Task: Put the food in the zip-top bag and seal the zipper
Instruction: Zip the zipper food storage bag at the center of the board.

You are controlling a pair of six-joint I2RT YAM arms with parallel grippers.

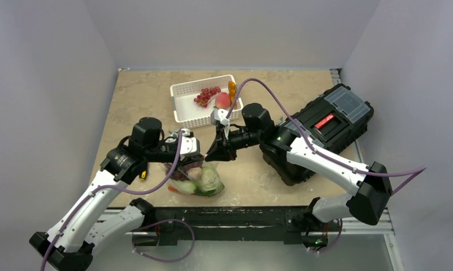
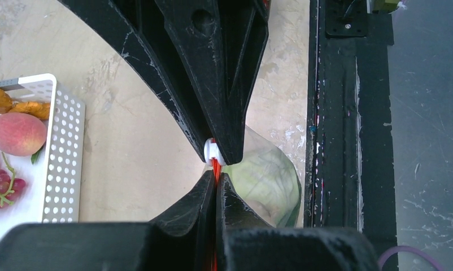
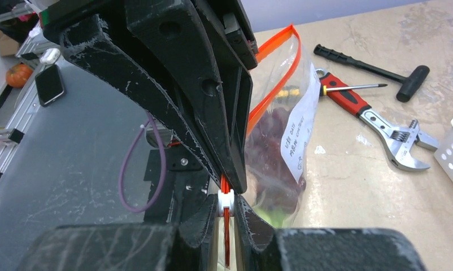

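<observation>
Zip-top bag (image 3: pixel 272 96): clear, crinkly, orange-edged, white-labelled.

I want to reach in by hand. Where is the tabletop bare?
Bare: the far left corner beside the white slotted basket, and the near patch between the clear zip-top bag and the black toolbox. Crowded: the centre, where left gripper and right gripper pinch the bag's red-orange zipper, and left of it a silver wrench.

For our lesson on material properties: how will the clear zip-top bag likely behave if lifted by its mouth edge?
Probably floppy: the zip-top bag is thin crinkly film hanging below the zipper. Likely bottom-heavy, since the cabbage sits low, so it may sag or swing.
</observation>
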